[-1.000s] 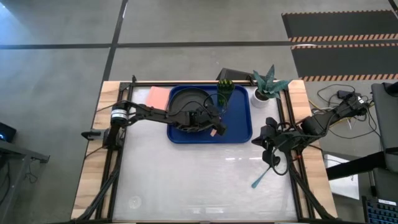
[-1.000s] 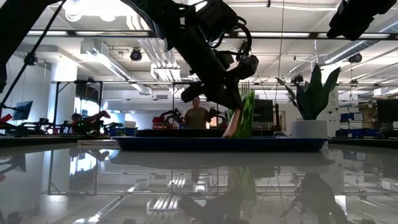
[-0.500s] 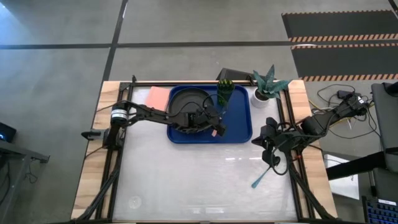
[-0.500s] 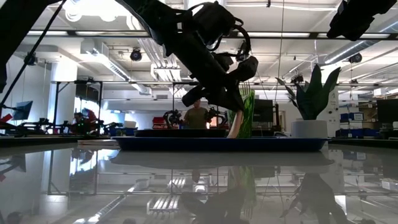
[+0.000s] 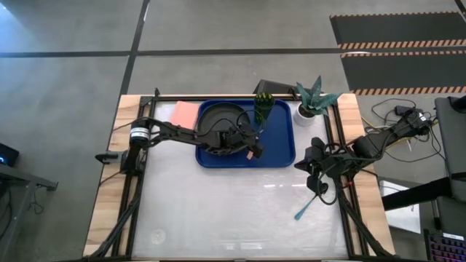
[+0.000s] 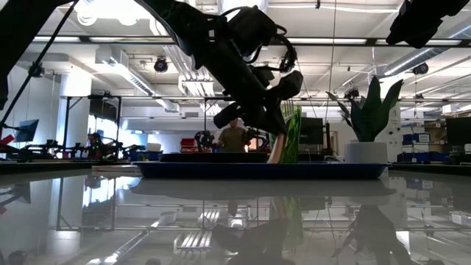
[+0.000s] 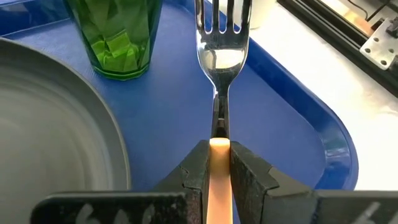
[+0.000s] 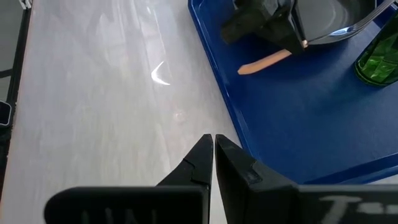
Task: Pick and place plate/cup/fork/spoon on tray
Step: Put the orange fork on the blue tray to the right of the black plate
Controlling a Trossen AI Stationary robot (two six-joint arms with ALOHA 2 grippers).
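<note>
The blue tray [image 5: 280, 156] lies at the table's far middle. On it are the black plate [image 5: 218, 116] and the green cup [image 5: 262, 109], which stands upright. My left gripper [image 5: 247, 143] is over the tray between them, shut on the fork [image 7: 222, 56]. The fork's orange handle [image 5: 255, 153] slants down toward the tray floor. I cannot tell whether it touches. The spoon [image 5: 307, 206] lies flat on the table at the right, off the tray. My right gripper [image 8: 213, 146] is shut and empty above the table by the tray's right near corner. My left gripper pinches the two sides of the fork's orange handle [image 7: 218, 147] between its two fingers, at the end nearest the neck. The fingers slant down from the table's left. The fork is tilted, with its tines [image 7: 224, 18] raised toward the cup and the handle's free end [image 8: 249, 67] below the fingers.
A pink flat rectangle [image 5: 186, 113] lies left of the tray. A white pot with a spiky plant [image 5: 312, 102] stands at the tray's far right corner, and a dark object [image 5: 269, 87] behind the tray. People show in the room beyond the table [image 6: 234, 138].
My left gripper has tipped a little over the tray and is still shut on the fork. The fork stays between the plate and the cup.
</note>
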